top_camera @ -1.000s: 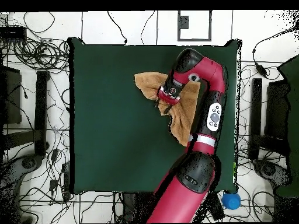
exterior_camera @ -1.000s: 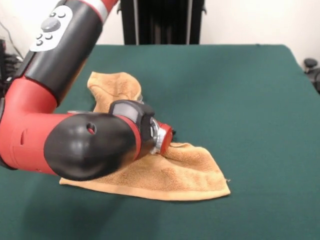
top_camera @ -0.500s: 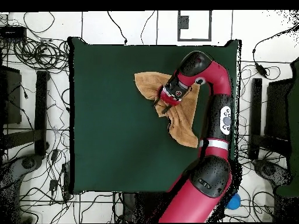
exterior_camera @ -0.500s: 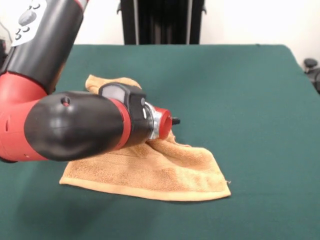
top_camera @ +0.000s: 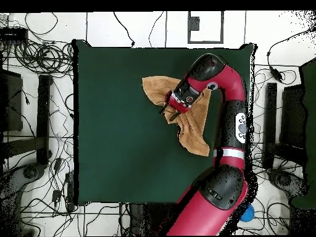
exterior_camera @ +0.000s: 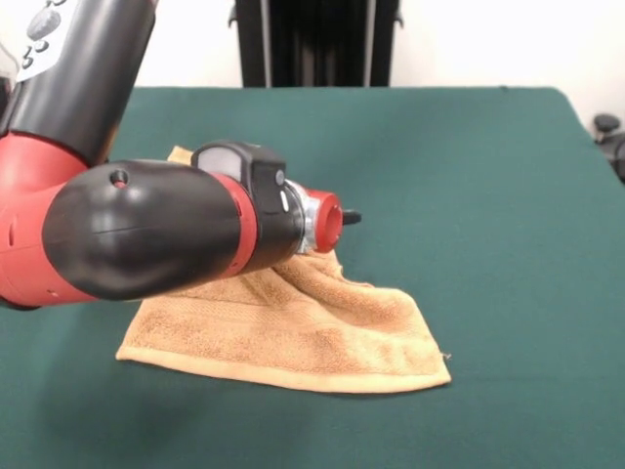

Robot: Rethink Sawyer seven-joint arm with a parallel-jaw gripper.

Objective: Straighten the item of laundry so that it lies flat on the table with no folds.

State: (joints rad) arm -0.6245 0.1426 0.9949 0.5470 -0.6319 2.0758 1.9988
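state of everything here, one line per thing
towel: bunched and folded, not flat, part hidden under the arm
gripper: low over the towel's middle, open
table: green cloth, towel lying on it

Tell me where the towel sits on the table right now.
In the overhead view the towel lies still bunched on the table's upper right part, under the arm's wrist, nearer the top and right edges, with the claw over its left side.
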